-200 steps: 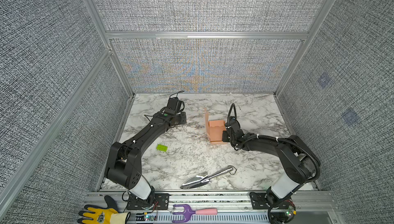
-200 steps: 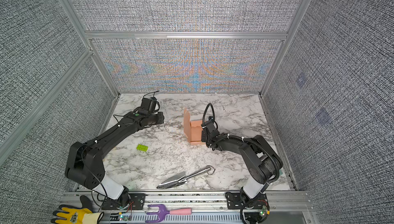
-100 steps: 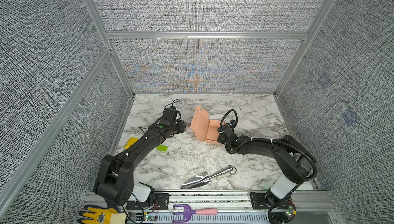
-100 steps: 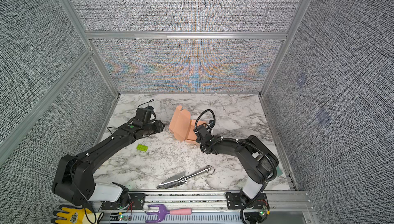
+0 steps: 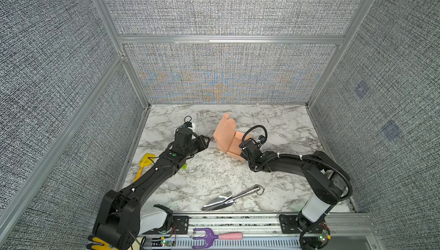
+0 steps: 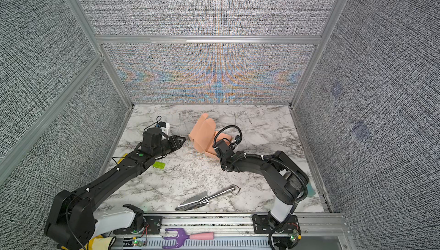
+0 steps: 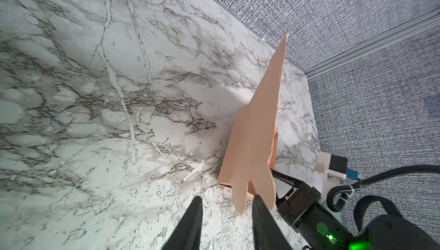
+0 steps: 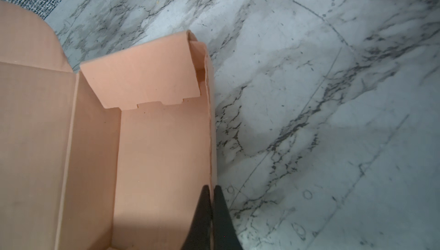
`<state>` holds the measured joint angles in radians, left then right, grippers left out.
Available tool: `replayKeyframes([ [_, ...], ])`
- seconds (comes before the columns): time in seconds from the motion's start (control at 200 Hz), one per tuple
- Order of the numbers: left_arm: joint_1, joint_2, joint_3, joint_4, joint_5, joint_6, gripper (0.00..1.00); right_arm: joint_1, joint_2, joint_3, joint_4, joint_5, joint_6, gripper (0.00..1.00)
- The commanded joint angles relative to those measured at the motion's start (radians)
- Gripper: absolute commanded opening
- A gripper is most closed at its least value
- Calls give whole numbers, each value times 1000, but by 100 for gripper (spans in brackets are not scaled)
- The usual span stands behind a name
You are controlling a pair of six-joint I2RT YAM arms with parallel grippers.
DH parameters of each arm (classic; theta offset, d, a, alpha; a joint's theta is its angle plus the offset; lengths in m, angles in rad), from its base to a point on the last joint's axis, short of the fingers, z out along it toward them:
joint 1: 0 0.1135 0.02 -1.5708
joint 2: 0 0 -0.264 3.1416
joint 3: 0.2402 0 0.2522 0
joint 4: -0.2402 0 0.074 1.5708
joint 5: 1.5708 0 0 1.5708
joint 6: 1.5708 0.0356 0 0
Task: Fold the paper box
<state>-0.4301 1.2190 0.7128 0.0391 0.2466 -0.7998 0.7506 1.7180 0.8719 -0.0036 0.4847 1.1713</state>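
1. Right, the right tool (image 8: 211, 190) is clamped shut on a side wall of the paper box (image 8: 154, 141). It pinches the thin cardboard edge between its tips, and the box sits on the marble surface (image 5: 214, 177) directly ahead of it.
2. Change in the last second: the right arm has turned the box a little, nearly on the spot. The lid panel, which stood straight up, now leans back away from the right tool.
3. Meanwhile the left tool (image 5: 206, 139) has moved a little away from the back wall. It points at the lid's outer face and stops just short of it in both top views.
4. Its jaws stand partly open with nothing between them. In the left wrist view a lid flap hangs just ahead of them, not gripped.
5. Inside the box, beyond the right tool, one side flap is folded in over the floor, and the lid is not yet closed.
6. So this looks like the start of two-arm work: the right tool anchors the box while the left is placed to push the lid over.
7. My worry is that the pinched wall is thin and could buckle if the left tool shoves hard.
8. A green brick (image 6: 158, 164) lies back beside the left forearm, and a metal trowel (image 5: 228, 197) lies well behind both tools.
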Motion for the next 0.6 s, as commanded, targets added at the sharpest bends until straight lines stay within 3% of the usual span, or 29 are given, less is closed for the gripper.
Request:
replayKeyframes([
  [0.0,-6,-21,-39,115,1,-56,37,4,5,6,-40,30,110,0],
  [0.305,-137,-60,-123,201,-177,-73,37,9,31,40,-96,32,217,0],
  [0.59,-235,91,-117,353,-225,-112,36,21,56,91,-134,43,234,0],
])
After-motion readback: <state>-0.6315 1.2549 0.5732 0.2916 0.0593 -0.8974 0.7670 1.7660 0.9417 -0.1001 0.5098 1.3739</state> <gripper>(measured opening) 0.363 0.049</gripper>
